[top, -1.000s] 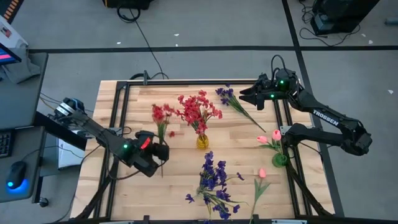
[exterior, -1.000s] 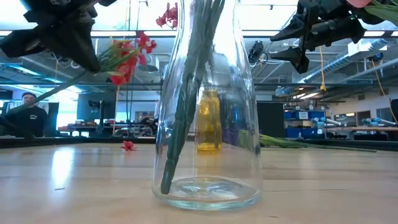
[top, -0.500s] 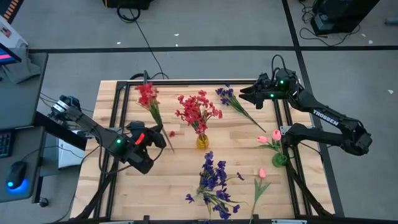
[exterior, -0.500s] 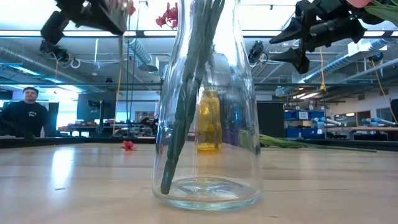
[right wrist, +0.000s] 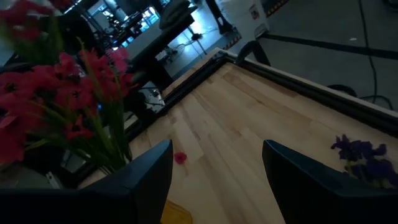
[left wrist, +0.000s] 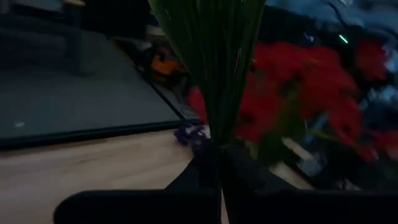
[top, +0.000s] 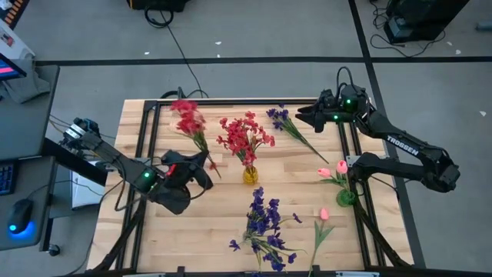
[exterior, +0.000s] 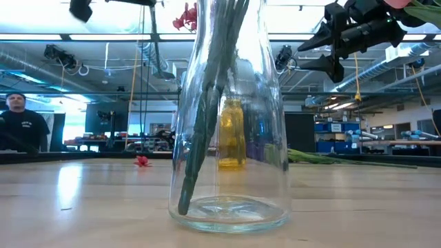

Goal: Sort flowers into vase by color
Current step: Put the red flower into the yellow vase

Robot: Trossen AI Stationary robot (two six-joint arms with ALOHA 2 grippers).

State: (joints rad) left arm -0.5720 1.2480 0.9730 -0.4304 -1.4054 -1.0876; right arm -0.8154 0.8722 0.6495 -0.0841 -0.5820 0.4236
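Your left gripper [top: 201,163] is clamped low on the thin green stem of a red-bloomed sprig [top: 187,117], held above the wooden table [top: 223,217] left of the small yellow vase [top: 250,175] of red flowers. Gripped so low, the top-heavy sprig could swing, miss the narrow neck or knock the vase. Your right gripper [top: 301,118], fingers apart and empty, waits at the far right corner.

A robotics lab or workshop: exposed ceiling ducts [exterior: 83,58], strip lights, cluttered workbenches [exterior: 365,141] behind, cables [top: 181,46] across grey floor, a computer mouse [top: 21,211] beside the wooden surface [top: 231,192].
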